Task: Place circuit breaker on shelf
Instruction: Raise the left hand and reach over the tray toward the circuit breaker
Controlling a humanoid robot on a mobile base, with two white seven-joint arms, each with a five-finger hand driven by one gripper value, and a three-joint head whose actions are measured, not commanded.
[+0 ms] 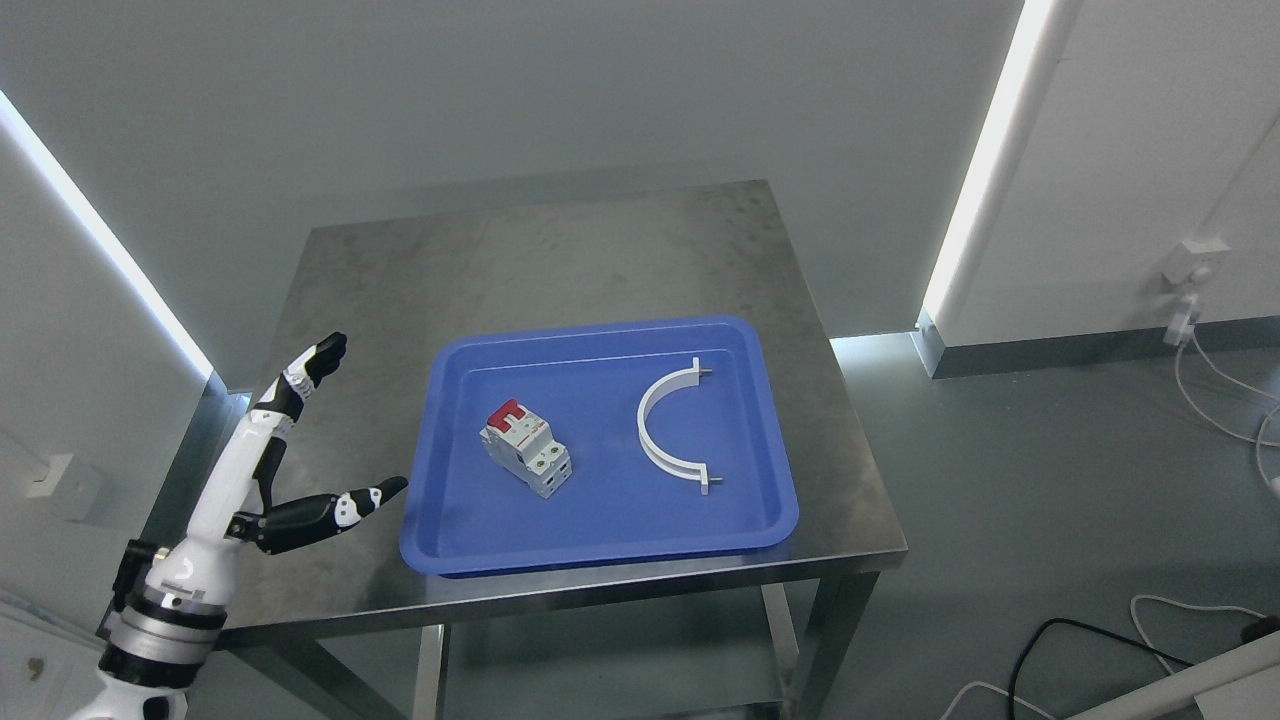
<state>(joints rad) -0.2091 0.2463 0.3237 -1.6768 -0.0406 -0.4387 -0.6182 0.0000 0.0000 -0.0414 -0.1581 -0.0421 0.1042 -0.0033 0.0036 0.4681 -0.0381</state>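
Note:
A white circuit breaker (526,451) with a red switch lies in the left half of a blue tray (600,520) on a steel table (560,260). My left hand (345,430) hovers over the table's left edge, left of the tray. Its fingers are spread, thumb pointing at the tray, and they hold nothing. The breaker is a short way to the right of the hand, apart from it. No right arm shows.
A white half-ring clamp (668,425) lies in the tray's right half. A lower shelf (600,660) shows under the table top. Cables (1100,650) trail across the floor at the lower right. Walls close in behind the table and on its left.

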